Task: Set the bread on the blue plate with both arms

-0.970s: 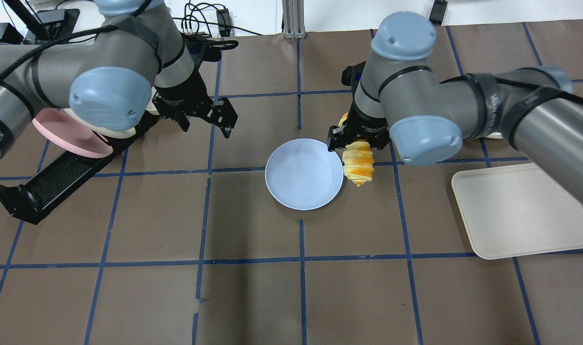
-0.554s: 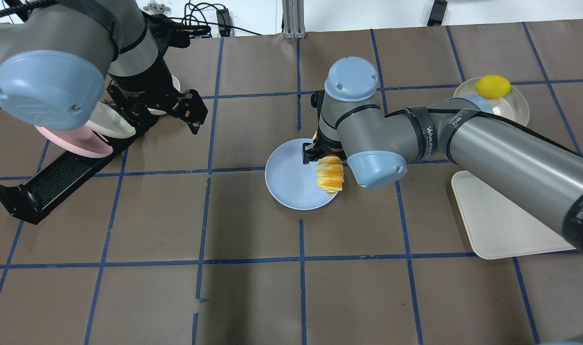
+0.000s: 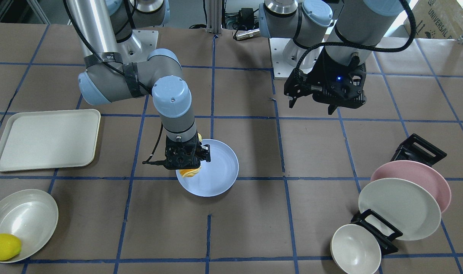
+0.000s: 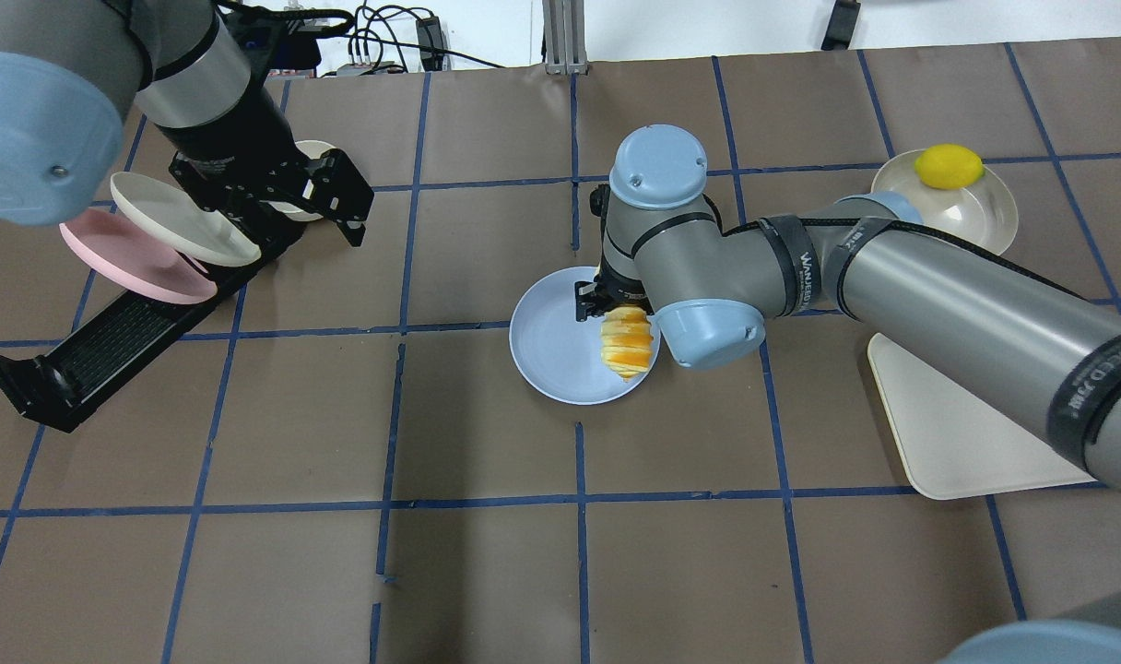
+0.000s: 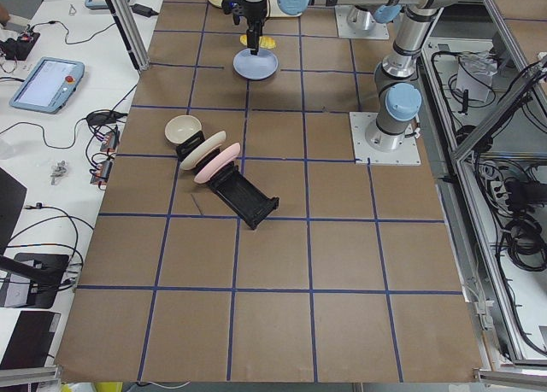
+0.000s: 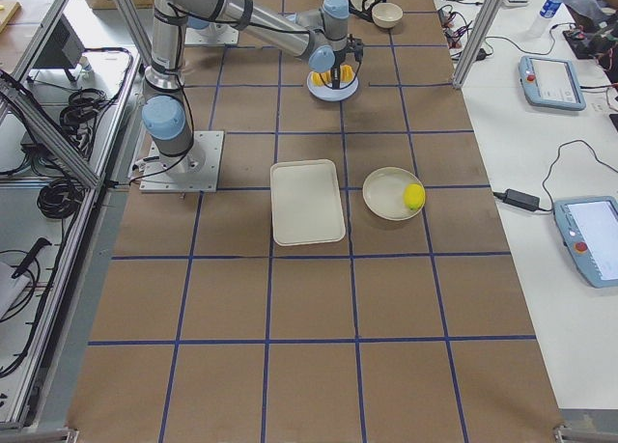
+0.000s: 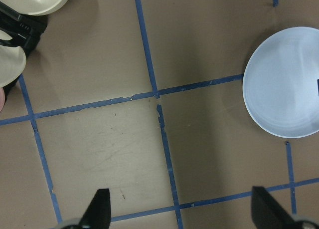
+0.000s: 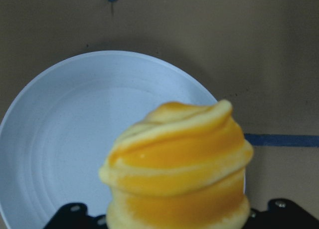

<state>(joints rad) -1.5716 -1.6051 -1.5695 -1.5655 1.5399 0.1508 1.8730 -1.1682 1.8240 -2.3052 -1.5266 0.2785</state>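
The bread [image 4: 625,343], an orange-yellow striped loaf, hangs from my right gripper [image 4: 616,318], which is shut across its middle. It is over the right part of the blue plate [image 4: 556,350] at the table's middle. The front view shows the same: right gripper [image 3: 184,161], bread [image 3: 189,173], plate [image 3: 218,171]. In the right wrist view the bread [image 8: 179,169] fills the foreground over the plate [image 8: 70,139]. My left gripper [image 4: 298,226] is open and empty, well left of the plate by the dish rack. It also shows in the front view [image 3: 310,107]. The left wrist view shows the plate [image 7: 284,84].
A black dish rack [image 4: 109,341] at the left holds a pink plate [image 4: 127,254] and a cream plate [image 4: 178,221]. A cream tray [image 4: 975,433] lies at the right. A cream bowl [image 4: 985,217] with a yellow lemon [image 4: 948,166] is at the far right.
My right arm carried the bread left, from beside the blue plate to over its right part. My left arm drew back left toward the dish rack, still open.
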